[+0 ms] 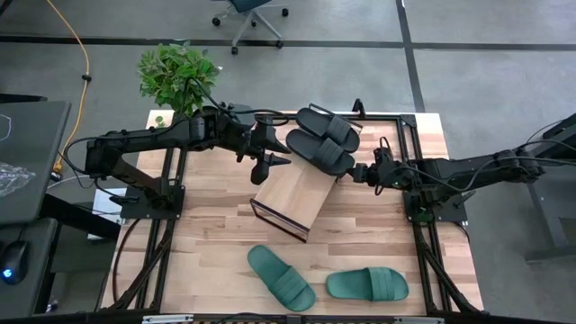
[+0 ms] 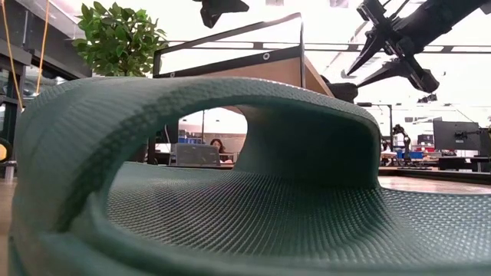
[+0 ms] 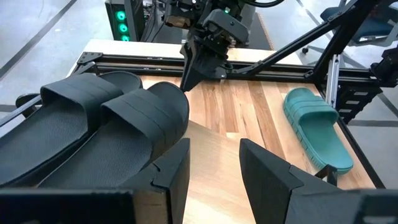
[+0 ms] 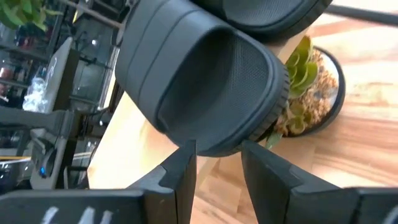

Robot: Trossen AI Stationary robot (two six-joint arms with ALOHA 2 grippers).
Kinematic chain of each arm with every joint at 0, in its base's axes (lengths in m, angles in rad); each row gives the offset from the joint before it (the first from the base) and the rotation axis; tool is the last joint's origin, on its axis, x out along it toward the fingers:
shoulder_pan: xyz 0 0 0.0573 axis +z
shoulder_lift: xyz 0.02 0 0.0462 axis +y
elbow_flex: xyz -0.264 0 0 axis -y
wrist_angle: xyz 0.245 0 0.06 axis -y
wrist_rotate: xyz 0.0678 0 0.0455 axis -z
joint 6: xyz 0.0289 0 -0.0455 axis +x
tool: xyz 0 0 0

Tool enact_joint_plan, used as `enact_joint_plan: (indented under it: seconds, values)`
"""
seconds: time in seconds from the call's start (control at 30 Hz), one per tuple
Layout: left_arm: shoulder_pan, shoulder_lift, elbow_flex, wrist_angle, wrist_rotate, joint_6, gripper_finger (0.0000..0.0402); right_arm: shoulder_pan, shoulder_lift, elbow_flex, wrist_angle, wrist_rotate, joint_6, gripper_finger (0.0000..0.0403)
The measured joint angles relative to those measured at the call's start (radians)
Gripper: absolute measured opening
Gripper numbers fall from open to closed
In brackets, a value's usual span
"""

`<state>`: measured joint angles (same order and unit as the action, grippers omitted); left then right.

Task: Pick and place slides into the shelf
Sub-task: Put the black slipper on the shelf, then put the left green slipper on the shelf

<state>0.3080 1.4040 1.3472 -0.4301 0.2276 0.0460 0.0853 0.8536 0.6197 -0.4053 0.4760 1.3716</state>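
Note:
The shelf (image 1: 292,193) stands slanted in the middle of the table. Two black slides (image 1: 328,126) (image 1: 319,151) lie side by side on its far, upper part, soles down. Two teal slides (image 1: 281,276) (image 1: 367,284) lie on the table near the front edge; one fills the low view (image 2: 230,176). My left gripper (image 1: 270,164) is open and empty above the shelf's left side, beside the black slides (image 3: 93,130). My right gripper (image 1: 356,173) has its fingers on either side of the nearer black slide's right end (image 4: 217,124). My right gripper comes slanting down from the table's right at the rounded end (image 4: 221,148) of the nearer black slide, which rests on the shelf. Its fingers (image 4: 186,162) stand on either side of that end's rim. I cannot tell whether they touch it.
A leafy potted plant (image 1: 175,76) stands at the table's far left corner, and a small succulent pot (image 4: 308,87) stands on the table behind the shelf. Dark metal rails (image 1: 409,144) run along the table's sides. Bare wood (image 1: 207,243) lies left of the teal slides.

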Motion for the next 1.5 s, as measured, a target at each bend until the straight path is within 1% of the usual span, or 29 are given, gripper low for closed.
enact_joint_plan:
  seconds: [0.17, 0.37, 0.67, 0.77, 0.87, 0.97, 1.1, 1.17, 1.23, 1.3, 1.37, 1.5]
  values:
    - [0.0, 0.0, 0.0, 0.0, 0.0, 0.002, 0.0129, 0.0, 0.0, 0.0, 0.0, 0.028, -0.007, 0.0116]
    - [0.0, 0.0, 0.0, -0.001, 0.0, 0.002, 0.0129, 0.011, 0.0, 0.0, 0.0, -0.009, -0.022, 0.0116]
    - [0.0, 0.0, 0.0, -0.025, 0.0, 0.002, 0.0129, 0.051, -0.005, 0.0, -0.002, -0.024, -0.046, 0.0116]
    - [0.0, 0.0, 0.0, -0.026, 0.001, 0.002, 0.0129, 0.064, -0.015, 0.0, -0.009, -0.087, -0.075, 0.0116]
    - [0.0, 0.0, 0.0, -0.03, 0.016, 0.007, 0.0129, 0.077, -0.043, 0.0, -0.009, -0.183, -0.123, 0.0116]
    - [0.0, 0.0, 0.0, -0.034, 0.051, 0.017, 0.0129, 0.085, -0.086, 0.0, -0.019, -0.313, -0.165, 0.0116]
    - [0.0, 0.0, 0.0, -0.076, 0.115, 0.029, 0.0129, 0.098, -0.141, 0.0, -0.124, -0.5, -0.14, 0.0116]
    - [0.0, 0.0, 0.0, -0.109, 0.139, 0.029, 0.0129, 0.115, -0.163, 0.0, -0.189, -0.569, -0.115, 0.0116]
    - [0.0, 0.0, 0.0, -0.152, 0.151, 0.028, 0.0129, 0.141, -0.179, 0.0, -0.255, -0.601, -0.091, 0.0116]
    - [-0.001, 0.0, 0.0, -0.197, 0.156, 0.024, 0.0129, 0.177, -0.189, 0.0, -0.303, -0.604, -0.068, 0.0116]
    - [-0.001, 0.0, 0.0, -0.249, 0.161, 0.016, 0.0129, 0.217, -0.19, 0.0, -0.323, -0.604, -0.062, 0.0116]
    - [-0.003, -0.004, 0.0, -0.364, 0.211, -0.009, 0.0128, 0.298, -0.186, 0.0, -0.327, -0.6, -0.021, 0.0116]
